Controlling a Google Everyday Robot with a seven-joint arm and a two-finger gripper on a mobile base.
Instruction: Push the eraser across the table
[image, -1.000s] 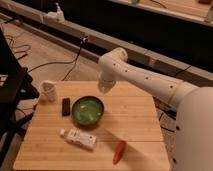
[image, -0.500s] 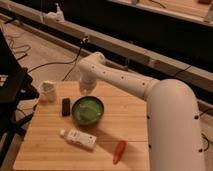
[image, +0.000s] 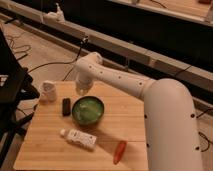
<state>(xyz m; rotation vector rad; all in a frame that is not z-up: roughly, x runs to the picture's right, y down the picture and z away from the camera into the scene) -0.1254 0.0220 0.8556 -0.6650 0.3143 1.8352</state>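
Camera view: I am looking down at a light wooden bench (image: 127, 120), with the robot's white arm (image: 130, 85) reaching in from the right. Over the last second the arm has swung toward the left of the view. Its pincer (image: 82, 89) now hangs over the far edge of the bench, just behind the green bowl (image: 88, 110) and to the right of a small white object (image: 48, 91). The pincer is pressed together and holds nothing. The eraser (image: 66, 106), a small black flat block, lies on the bench just left of the bowl, apart from it, and has not moved. The pincer is near the eraser, on its far side and a little to the right, but not touching it. A white tube (image: 80, 138) lies nearer the camera, and a red-orange carrot-like item (image: 119, 151) sits toward the front right. I judge the approach nearly finished and the push not yet begun. Next I would lower the closed pincer beside the eraser, keeping clear of the bowl.
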